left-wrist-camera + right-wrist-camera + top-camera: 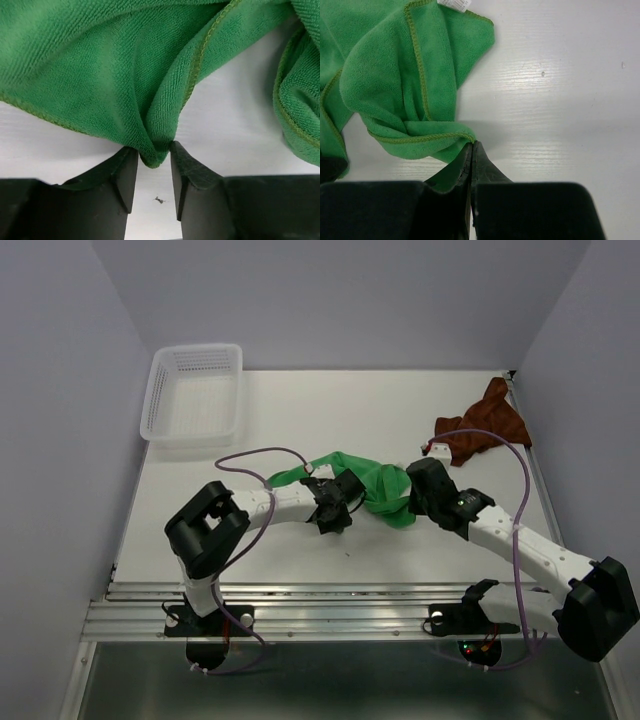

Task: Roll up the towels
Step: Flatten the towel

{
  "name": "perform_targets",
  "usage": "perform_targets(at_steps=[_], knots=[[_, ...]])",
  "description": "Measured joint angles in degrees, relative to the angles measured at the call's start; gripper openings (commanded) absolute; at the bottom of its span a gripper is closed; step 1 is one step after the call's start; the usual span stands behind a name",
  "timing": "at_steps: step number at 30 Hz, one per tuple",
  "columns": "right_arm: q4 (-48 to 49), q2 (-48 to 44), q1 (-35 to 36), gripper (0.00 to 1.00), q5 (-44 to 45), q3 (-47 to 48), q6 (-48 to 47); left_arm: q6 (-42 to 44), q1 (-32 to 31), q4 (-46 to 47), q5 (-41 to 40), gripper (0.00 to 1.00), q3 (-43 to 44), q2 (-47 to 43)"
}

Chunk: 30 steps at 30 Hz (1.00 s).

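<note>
Green towel (375, 485) lies bunched mid-table (300, 400) btwn both arms, R gripper (471, 145) clamped on one corner, L gripper (154, 156) jaws part-way apart w/ a fold between the tips, grip unclear; rust-brown towel (480, 430) crumpled far right.

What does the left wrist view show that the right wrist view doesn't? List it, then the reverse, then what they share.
Only the left wrist view: the left gripper, jaws apart around a hanging fold of the green towel, and a small dark speck on the table below that fold.
Only the right wrist view: the right gripper shut on a hemmed edge of the towel, and a white label at the cloth's top edge.
Both: the green towel lying bunched on the white table.
</note>
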Motion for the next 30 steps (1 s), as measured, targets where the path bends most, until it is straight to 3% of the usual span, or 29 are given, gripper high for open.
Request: perform_targets(at_steps=[1, 2, 13, 17, 20, 25, 30], knots=[[0.0, 0.0, 0.0, 0.01, 0.0, 0.0, 0.0, 0.1, 0.0, 0.1, 0.0, 0.11, 0.1, 0.0], [0.1, 0.1, 0.0, 0.01, 0.0, 0.0, -0.1, 0.3, 0.0, 0.1, -0.1, 0.00, 0.2, 0.2], [0.4, 1.3, -1.1, 0.01, -0.2, 0.1, -0.9, 2.3, -0.1, -2.2, -1.2, 0.00, 1.7, 0.9], [0.3, 0.5, -2.3, 0.01, 0.0, 1.1, -2.1, 6.1, 1.2, -4.4, -1.3, 0.00, 1.6, -5.4], [0.3, -1.7, -3.3, 0.01, 1.0, 3.0, -3.2, 8.9, 4.9, -4.5, -0.9, 0.00, 1.1, -14.5], [0.4, -5.9, -5.8, 0.01, 4.2, 8.6, -5.4, 13.1, 18.2, -3.8, -0.7, 0.00, -0.6, -33.6], [0.9, -8.0, -9.1, 0.01, 7.6, 12.8, -7.8, 15.5, 25.8, -6.6, -2.4, 0.00, -0.6, -41.3]])
